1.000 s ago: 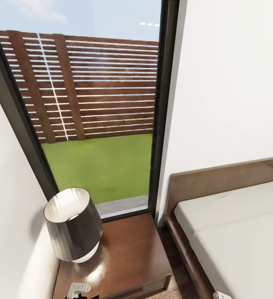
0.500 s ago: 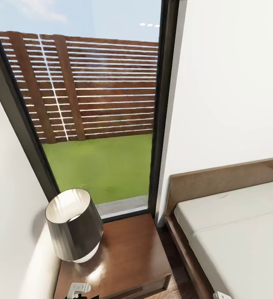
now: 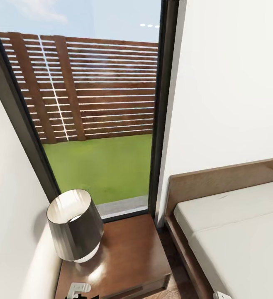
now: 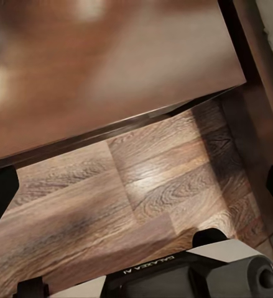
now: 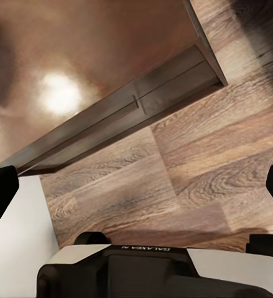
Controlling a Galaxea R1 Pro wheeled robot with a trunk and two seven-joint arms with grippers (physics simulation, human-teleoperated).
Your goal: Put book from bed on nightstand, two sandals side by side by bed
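Ahead, in the head view, a low dark-brown wooden nightstand with a glossy flat top point(image 3: 128, 253) is seen below a tall black-framed window point(image 3: 159, 104), through which a slatted wooden fence point(image 3: 91, 91) and a green lawn point(image 3: 99, 166) are visible; a dark-shaded table lamp with a pale inside point(image 3: 75, 226) stands on the nightstand's left part; just beside the nightstand, to the right, lies the large low bed with dark-brown wooden frame and pale-grey mattress point(image 3: 236, 232), its headboard set against the white wall point(image 3: 232, 83).

Next, in the left wrist view, the left gripper point(image 4: 139, 186) is shown with its dark fingers spread wide, nothing between them, over the grey-brown wood-plank floor point(image 4: 142, 205) at the nightstand's edge.

Lastly, in the right wrist view, the right gripper point(image 5: 139, 186) is likewise held wide and empty above the floor; the nightstand's drawer front is seen beyond it.
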